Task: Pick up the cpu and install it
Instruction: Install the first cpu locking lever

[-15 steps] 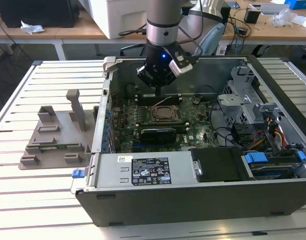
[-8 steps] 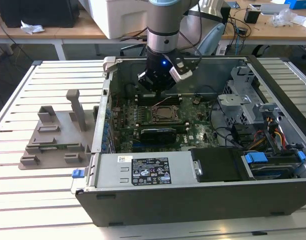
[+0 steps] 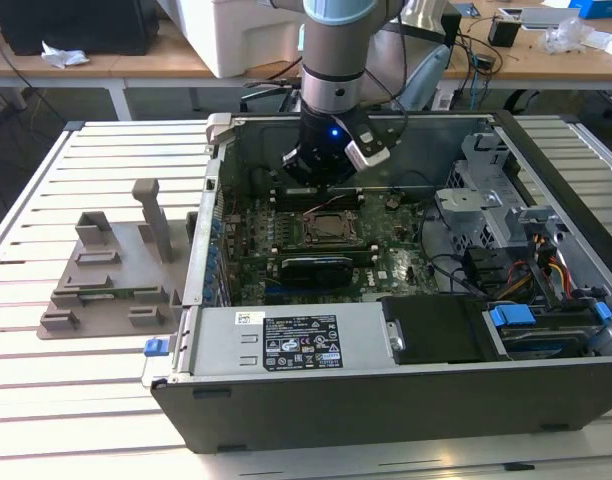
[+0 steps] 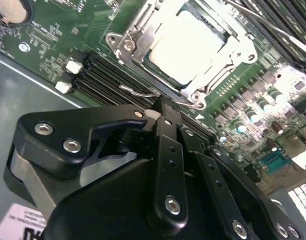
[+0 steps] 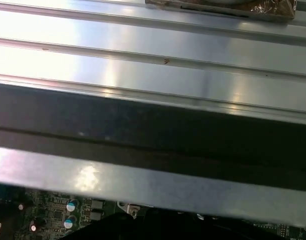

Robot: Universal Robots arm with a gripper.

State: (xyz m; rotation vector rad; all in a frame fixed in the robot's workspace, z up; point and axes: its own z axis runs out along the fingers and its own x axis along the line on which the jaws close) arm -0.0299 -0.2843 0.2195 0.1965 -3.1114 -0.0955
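Observation:
The cpu (image 4: 185,45), a flat square chip with a silvery-grey top, lies inside the metal-framed socket (image 4: 128,47) on the green motherboard (image 3: 396,270). In the exterior view the socket (image 3: 331,228) sits mid-board inside the open computer case. My gripper (image 3: 321,183) hangs just behind the socket, low over the board. In the second wrist view the black gripper (image 4: 160,106) comes to a single closed tip beside the socket's thin wire lever (image 4: 138,91), with nothing held. It does not touch the cpu.
A grey plastic tray (image 3: 111,270) rests on the slatted table (image 3: 76,400) at the exterior view's left. Inside the case (image 3: 201,240) are the power supply (image 3: 286,345), a drive cage (image 3: 486,190) and cables (image 3: 546,270). Black memory slots (image 4: 113,75) run beside the socket.

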